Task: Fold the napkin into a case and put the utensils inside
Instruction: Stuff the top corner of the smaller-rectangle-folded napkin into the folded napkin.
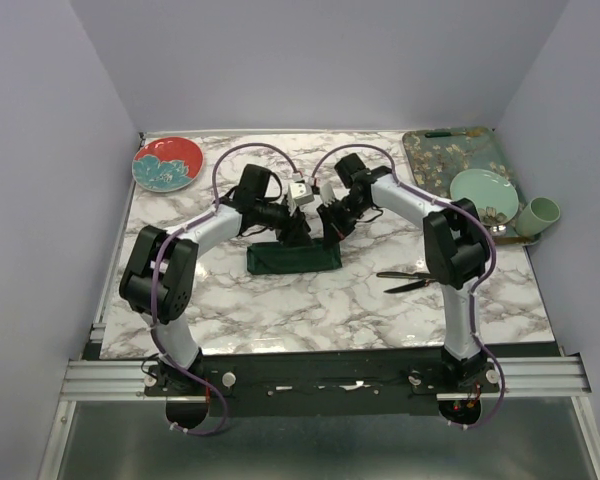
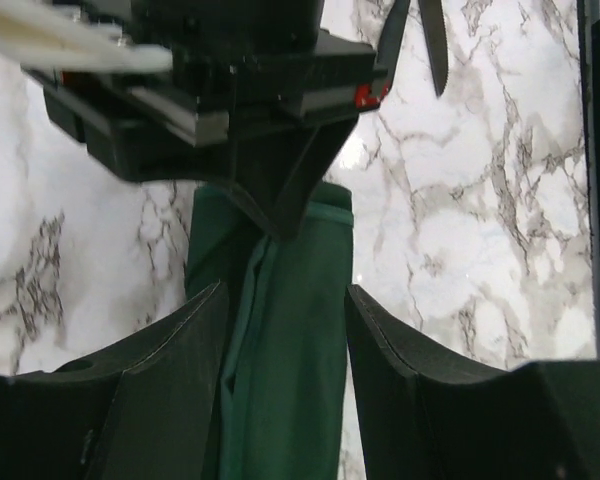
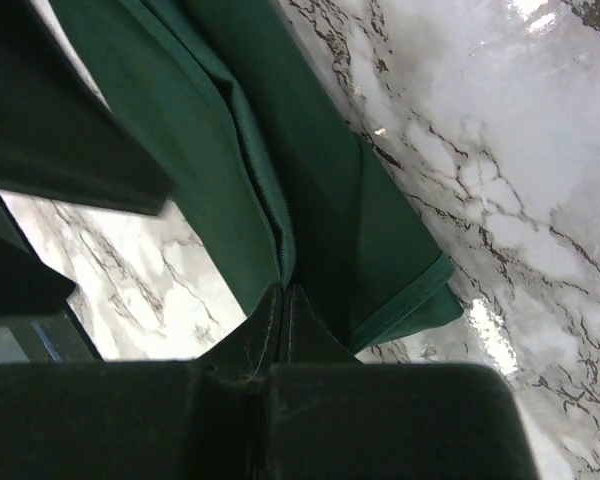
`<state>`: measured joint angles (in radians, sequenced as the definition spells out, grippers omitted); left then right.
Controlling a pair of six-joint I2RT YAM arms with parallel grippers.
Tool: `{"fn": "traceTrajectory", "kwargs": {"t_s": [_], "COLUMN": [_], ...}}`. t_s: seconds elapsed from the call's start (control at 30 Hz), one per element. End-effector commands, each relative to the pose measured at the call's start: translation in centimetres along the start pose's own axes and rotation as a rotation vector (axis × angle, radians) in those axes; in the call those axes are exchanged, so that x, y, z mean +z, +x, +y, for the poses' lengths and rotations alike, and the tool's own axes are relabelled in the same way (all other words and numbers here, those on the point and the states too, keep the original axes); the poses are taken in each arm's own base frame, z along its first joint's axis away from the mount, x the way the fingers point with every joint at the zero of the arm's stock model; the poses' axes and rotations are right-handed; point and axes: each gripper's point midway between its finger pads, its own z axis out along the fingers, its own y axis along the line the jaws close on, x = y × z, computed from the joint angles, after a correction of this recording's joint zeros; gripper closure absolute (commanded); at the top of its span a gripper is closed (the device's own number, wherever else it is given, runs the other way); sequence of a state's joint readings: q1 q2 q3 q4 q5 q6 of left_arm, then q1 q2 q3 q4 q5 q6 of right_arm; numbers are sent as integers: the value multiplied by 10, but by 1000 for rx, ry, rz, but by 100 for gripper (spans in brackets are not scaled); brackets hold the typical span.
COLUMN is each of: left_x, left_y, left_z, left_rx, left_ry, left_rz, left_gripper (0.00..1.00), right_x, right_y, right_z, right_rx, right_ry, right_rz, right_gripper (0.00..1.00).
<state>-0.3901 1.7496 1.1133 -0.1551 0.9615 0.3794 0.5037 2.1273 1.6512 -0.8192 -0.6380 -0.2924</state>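
Note:
The dark green napkin (image 1: 293,259) lies on the marble table, folded into a long narrow case. My left gripper (image 1: 298,234) hovers over its middle, open, with a finger on either side of the cloth (image 2: 290,350). My right gripper (image 1: 329,228) is just to the right, shut, its tips (image 3: 283,292) pinching a raised fold of the napkin (image 3: 230,150) near its hemmed end. The left wrist view shows the right gripper (image 2: 280,205) coming down onto the cloth. Two black utensils (image 1: 408,281) lie on the table to the right, apart from the napkin; their tips (image 2: 420,35) show in the left wrist view.
A red plate with a teal flower (image 1: 167,163) sits at the back left. At the back right is a teal floral tray (image 1: 450,150) holding a pale green plate (image 1: 483,190), with a green cup (image 1: 542,213) beside it. Purple cables run along both arms.

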Motion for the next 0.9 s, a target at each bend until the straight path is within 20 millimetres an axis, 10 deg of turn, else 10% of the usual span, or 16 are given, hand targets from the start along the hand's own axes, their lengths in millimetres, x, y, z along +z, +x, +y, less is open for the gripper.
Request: {"fn": "traceTrajectory", "kwargs": {"t_s": [0.0,0.47,0.87], "left_x": [15,-10,-25], "left_y": [4,-10,25], "left_z": [9,-42,-84], "left_rx": [119,133,111], "left_ry": [9,12,-9], "left_rz": [52,28,46], "left_gripper": [41,42,42], "right_x": [-13,-17,-33], "right_y": [-14,29,77], "right_z": [13,22,57], "right_rx": [-59,-42,-7], "right_ry": [-22,-39,-95], "right_rz": [-74,31,53], "right_gripper": [99,99,99]}}
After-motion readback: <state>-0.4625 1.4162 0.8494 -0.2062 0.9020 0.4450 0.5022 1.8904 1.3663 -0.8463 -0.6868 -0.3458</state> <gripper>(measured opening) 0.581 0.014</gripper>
